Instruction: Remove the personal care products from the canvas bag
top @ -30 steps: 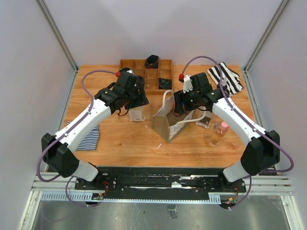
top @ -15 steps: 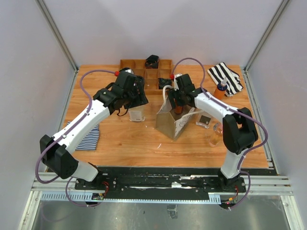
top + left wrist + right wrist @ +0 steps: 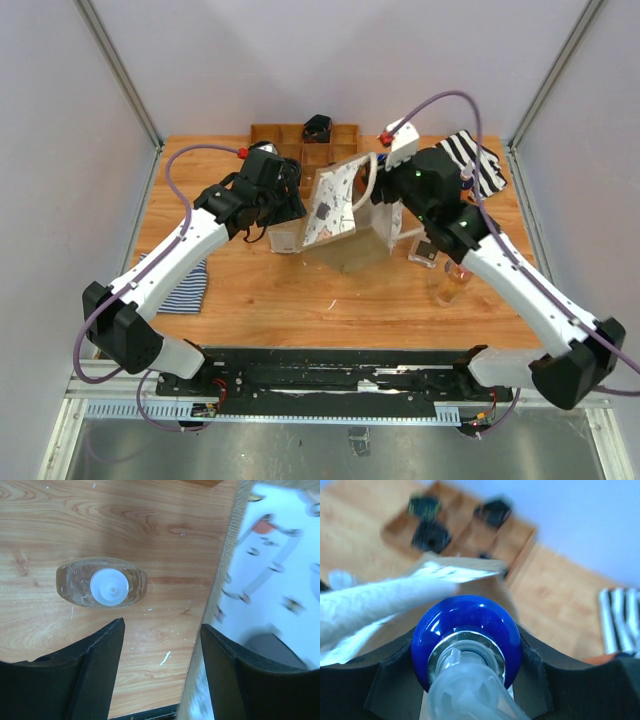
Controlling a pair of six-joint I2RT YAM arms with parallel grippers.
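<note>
The right gripper (image 3: pixel 467 672) clamped the blue-pump bottle (image 3: pixel 465 625) in the tilted canvas bag (image 3: pixel 335 205) near the table's (image 3: pixel 250 290) far edge, needing a straight pull clear; the left gripper (image 3: pixel 161 630) gaped, empty.

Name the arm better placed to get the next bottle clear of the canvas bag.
Right. Its claw is shut on the blue-pump bottle, close to the tilted canvas bag. The left claw hangs open over a clear bottle standing on the table, outside the bag.
</note>
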